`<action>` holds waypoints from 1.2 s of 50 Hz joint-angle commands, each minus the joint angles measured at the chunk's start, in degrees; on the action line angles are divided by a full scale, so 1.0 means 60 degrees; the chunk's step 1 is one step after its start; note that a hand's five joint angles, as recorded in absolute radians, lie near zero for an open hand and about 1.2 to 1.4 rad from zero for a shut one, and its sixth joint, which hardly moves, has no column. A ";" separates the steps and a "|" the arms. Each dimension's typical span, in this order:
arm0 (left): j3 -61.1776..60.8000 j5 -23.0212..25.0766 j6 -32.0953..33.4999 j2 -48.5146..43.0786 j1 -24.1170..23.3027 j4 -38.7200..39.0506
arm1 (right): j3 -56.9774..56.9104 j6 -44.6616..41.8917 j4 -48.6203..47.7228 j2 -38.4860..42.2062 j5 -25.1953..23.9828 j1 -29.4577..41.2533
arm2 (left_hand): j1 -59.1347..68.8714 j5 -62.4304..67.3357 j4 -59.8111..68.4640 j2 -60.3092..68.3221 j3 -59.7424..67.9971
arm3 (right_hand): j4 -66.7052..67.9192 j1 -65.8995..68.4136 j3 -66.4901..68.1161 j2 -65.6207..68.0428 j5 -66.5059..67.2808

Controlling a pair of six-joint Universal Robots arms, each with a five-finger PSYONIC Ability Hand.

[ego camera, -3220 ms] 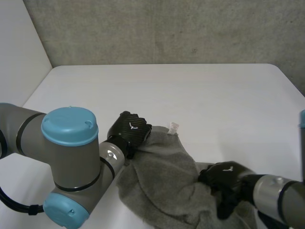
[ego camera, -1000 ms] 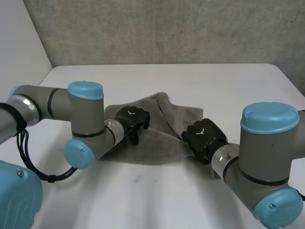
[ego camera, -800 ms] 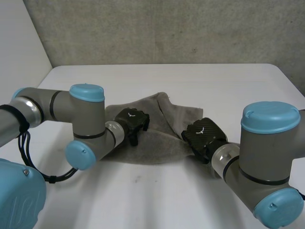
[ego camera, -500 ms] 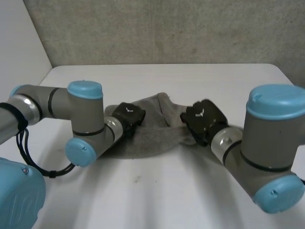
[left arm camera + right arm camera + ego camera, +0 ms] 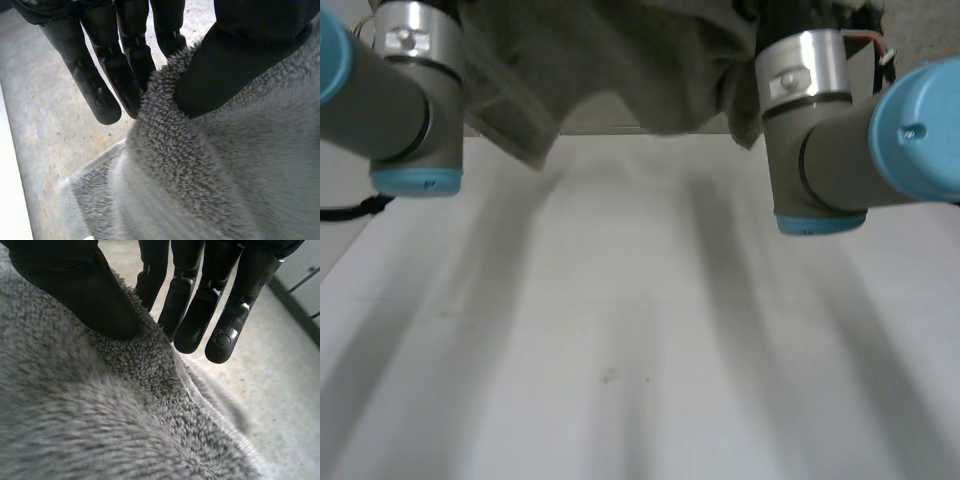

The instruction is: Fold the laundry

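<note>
A grey fleecy towel [image 5: 620,60] hangs high above the white table [image 5: 640,350], stretched between my two raised arms. In the left wrist view my left hand [image 5: 235,45] pinches the towel [image 5: 210,170] at its upper edge, thumb pressed on the cloth against the fingers [image 5: 125,65]. In the right wrist view my right hand [image 5: 75,290] pinches the towel [image 5: 90,410] the same way, near a hemmed edge, with the fingers [image 5: 200,300] behind the cloth. The towel's lower edge sags in folds between the arms.
A grey textured wall [image 5: 620,125] stands behind the table. My left arm [image 5: 405,90] and right arm [image 5: 840,130] frame the hanging cloth on either side.
Both hands have risen from the table, lifting the towel into the air. The left hand closed on the cloth before the lift; the right hand kept its hold throughout.
</note>
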 commanded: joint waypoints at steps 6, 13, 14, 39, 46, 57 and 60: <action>-0.5123 0.0213 -0.0559 0.0195 0.0145 0.0204 | 0.2502 0.0126 0.4285 0.0400 -0.0836 -0.0002 | 0.2246 0.1981 0.1707 0.1718 0.1728 | 0.1926 0.4266 0.2022 0.2061 0.2365; -0.6995 0.0433 -0.0063 -0.0640 0.0145 -0.0570 | 0.2753 0.0156 0.6592 0.1208 -0.0793 -0.0002 | 0.2246 0.1981 0.1707 0.1718 0.1728 | 0.1926 0.4266 0.2022 0.2061 0.2365; -0.6998 0.0433 -0.0061 -0.0640 0.0145 -0.0573 | 0.2782 0.0214 0.6897 0.1222 -0.0793 -0.0060 | 0.2246 0.1981 0.1707 0.1718 0.1728 | 0.1926 0.4266 0.2022 0.2061 0.2365; -0.7452 0.1326 0.0496 0.1528 0.0218 -0.3795 | 0.4217 0.0786 0.6769 0.0285 -0.0881 -0.0120 | -0.7787 -0.8052 -0.8326 -0.8315 -0.8305 | 0.1926 0.4266 0.2022 0.2061 0.2365; -0.6502 0.2963 0.0510 0.1792 0.1651 -0.4321 | 0.4291 0.0786 0.6636 0.0285 -0.0881 -0.0120 | -0.6948 -0.7213 -0.7487 -0.7476 -0.7466 | 0.1926 0.4266 0.2022 0.2061 0.2365; -0.4642 0.3626 0.0510 0.0417 0.2180 -0.5625 | 0.4393 0.0786 0.6622 0.0358 -0.0911 -0.0061 | -0.4707 -0.4972 -0.5247 -0.5235 -0.5225 | 0.1926 0.4266 0.2022 0.2061 0.2365; -0.4420 0.3626 0.0510 0.0180 0.2225 -0.5744 | 0.4393 0.0786 0.6622 0.0402 -0.0911 -0.0061 | -0.4675 -0.4940 -0.5214 -0.5203 -0.5193 | 0.1926 0.4266 0.2022 0.2061 0.2365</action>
